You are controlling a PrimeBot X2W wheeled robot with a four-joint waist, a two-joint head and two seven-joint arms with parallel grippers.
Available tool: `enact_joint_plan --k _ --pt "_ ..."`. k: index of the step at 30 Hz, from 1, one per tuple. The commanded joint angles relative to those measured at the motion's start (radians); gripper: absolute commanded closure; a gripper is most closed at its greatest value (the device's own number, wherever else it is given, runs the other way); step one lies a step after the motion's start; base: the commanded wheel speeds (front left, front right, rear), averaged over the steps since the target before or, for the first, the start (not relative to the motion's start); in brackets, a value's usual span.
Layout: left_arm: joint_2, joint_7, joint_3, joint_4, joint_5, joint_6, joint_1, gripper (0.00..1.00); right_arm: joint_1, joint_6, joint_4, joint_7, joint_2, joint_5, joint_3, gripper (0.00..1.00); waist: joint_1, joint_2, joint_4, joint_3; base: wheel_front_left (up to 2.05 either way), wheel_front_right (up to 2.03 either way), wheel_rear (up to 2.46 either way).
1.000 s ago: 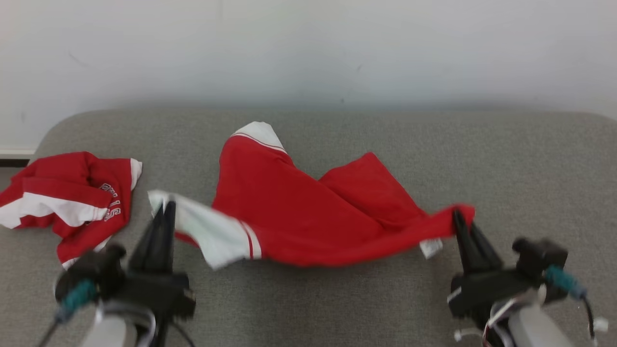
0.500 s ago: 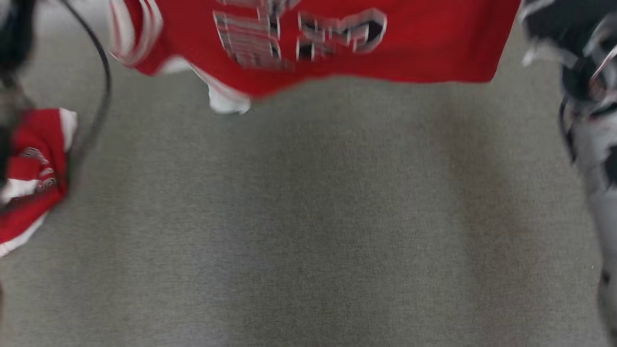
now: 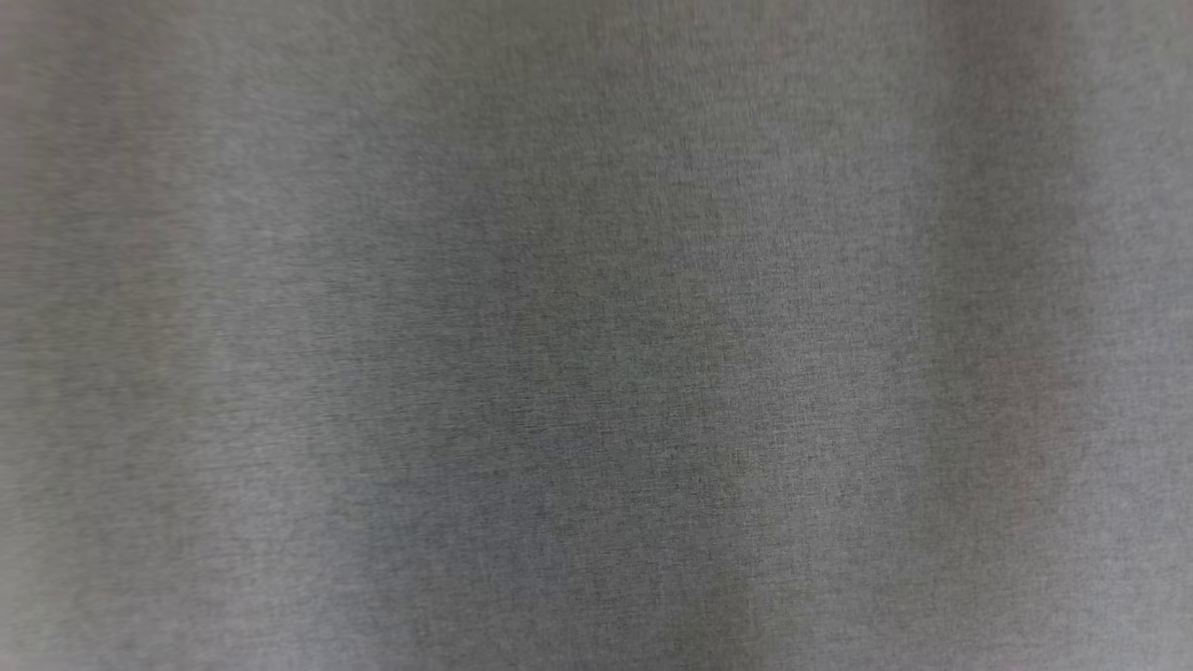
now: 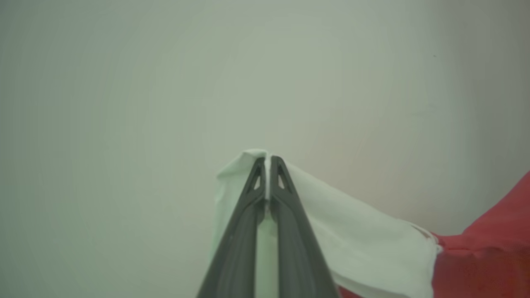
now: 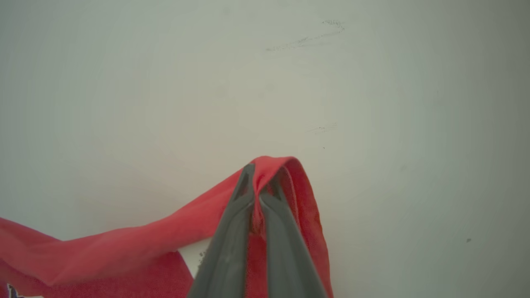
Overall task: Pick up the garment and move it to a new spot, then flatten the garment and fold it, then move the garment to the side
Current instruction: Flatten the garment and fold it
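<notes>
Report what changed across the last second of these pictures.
Both arms swung the garment up off the grey surface, and the head camera shifted too. Unchanged: left gripper stays shut on the white sleeve, right gripper on a red edge.

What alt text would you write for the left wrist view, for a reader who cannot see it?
The left gripper is shut on a white edge of the garment, which drapes rightward and turns red at the lower right corner. A plain pale wall is behind.
</notes>
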Motion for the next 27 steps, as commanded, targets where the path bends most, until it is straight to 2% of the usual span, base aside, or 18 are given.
enact_joint_plan --k 1,11,27 --pt "-0.004 -0.013 -0.006 0.018 -0.005 0.002 -0.030 1.00 -0.026 -0.002 0.013 -0.007 -0.002 -0.003 0.007 1.00 -0.0004 -0.0004 -0.030 0.053 0.00 0.00 0.00" --pt "-0.046 -0.074 -0.114 0.191 -0.052 0.002 -0.183 1.00 -0.172 -0.002 0.165 -0.060 -0.005 -0.014 0.084 1.00 -0.0004 -0.0004 -0.040 0.078 0.00 0.00 0.00" --pt "-0.047 -0.141 -0.223 0.263 -0.145 0.002 -0.229 1.00 -0.224 -0.002 0.250 -0.107 -0.014 0.020 0.181 1.00 -0.0004 -0.0004 -0.025 0.102 0.00 0.00 0.00"
